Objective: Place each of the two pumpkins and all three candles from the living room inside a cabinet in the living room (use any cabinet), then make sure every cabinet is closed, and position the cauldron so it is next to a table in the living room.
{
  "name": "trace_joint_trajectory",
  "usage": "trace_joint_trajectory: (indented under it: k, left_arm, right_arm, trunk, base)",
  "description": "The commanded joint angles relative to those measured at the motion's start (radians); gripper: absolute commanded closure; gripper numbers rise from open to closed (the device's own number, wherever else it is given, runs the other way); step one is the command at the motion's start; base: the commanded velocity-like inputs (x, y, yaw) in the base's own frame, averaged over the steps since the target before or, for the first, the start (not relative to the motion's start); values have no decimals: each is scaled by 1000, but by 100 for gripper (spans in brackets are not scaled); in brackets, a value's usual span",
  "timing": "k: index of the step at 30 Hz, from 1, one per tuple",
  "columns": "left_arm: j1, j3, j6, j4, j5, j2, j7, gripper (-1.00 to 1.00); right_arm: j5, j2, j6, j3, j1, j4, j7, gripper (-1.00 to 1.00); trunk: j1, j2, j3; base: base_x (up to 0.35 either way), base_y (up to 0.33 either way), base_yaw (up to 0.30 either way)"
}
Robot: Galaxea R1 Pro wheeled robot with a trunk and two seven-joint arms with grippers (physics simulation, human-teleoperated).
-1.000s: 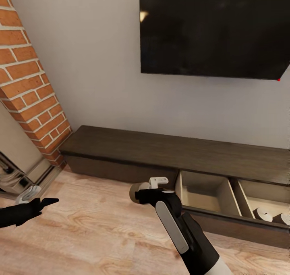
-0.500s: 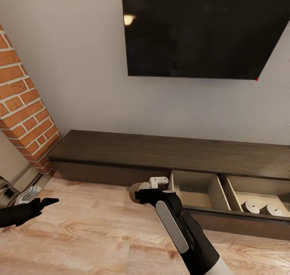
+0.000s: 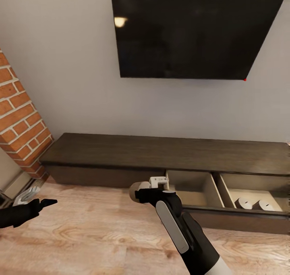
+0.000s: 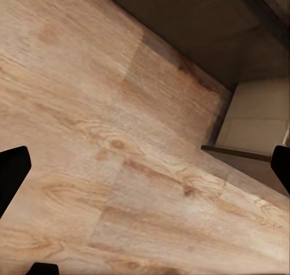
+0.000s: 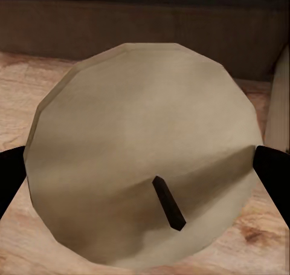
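The long dark-brown cabinet (image 3: 161, 151) runs along the wall. Its right drawer (image 3: 209, 188) is pulled open, with two pale candles (image 3: 243, 203) (image 3: 266, 205) lying in the far compartment. My right gripper (image 3: 139, 193) hovers over the floor just left of that drawer, shut on a third beige candle (image 3: 134, 191). The right wrist view looks at this candle's (image 5: 139, 148) flat top and dark wick, held between the fingertips. My left gripper (image 3: 43, 203) hangs open and empty low at the left, over bare floor (image 4: 121, 166). The pumpkins, cauldron and table are out of view.
A large black TV (image 3: 189, 29) hangs on the grey wall above the cabinet. A red brick column (image 3: 20, 126) stands at the left end. Wood-plank floor (image 3: 88, 234) stretches in front of the cabinet.
The camera has swung to the right, so cabinet, TV and brick column slid left in the picture. Both arms keep their pose and the candle stays in the right gripper.
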Motion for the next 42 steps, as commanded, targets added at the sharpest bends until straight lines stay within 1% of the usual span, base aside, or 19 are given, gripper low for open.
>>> trace_joint_trajectory:
  k: [1, 13, 25, 32, 37, 41, 42]
  left_arm:
    - [0, 1, 4, -1, 11, 0, 10, -100]
    - [0, 1, 3, -1, 11, 0, 10, -100]
    - [0, 0, 1, -1, 12, -3, 10, -100]
    - [0, 6, -2, -1, 15, -3, 8, -100]
    - [0, 24, -8, -1, 14, -4, 7, -100]
    - [0, 25, -8, -2, 12, -4, 6, -100]
    - [0, 24, -8, -2, 12, -4, 6, -100]
  right_arm:
    - [-10, 0, 2, 1, -1, 0, -11, 100]
    - [-10, 0, 1, 1, -1, 1, -10, 100]
    - [-11, 0, -1, 0, -1, 1, -10, 100]
    - [-10, 0, -6, -3, -1, 1, -9, 100]
    - [-10, 0, -5, -6, -1, 1, -9, 100]
    - [-10, 0, -5, -21, -1, 2, -9, 100]
    - [-10, 0, -4, -33, -1, 2, -9, 100]
  trunk:
    - [0, 0, 0]
    - [0, 0, 12]
    - [0, 0, 13]
    - [0, 0, 13]
    - [0, 0, 13]
    - [0, 0, 13]
    - [0, 0, 13]
  base:
    - [0, 0, -208]
    - [0, 0, -217]
    - [0, 0, -46]
    - [0, 0, -262]
    - [0, 0, -280]
    - [0, 0, -281]
    - [0, 0, -281]
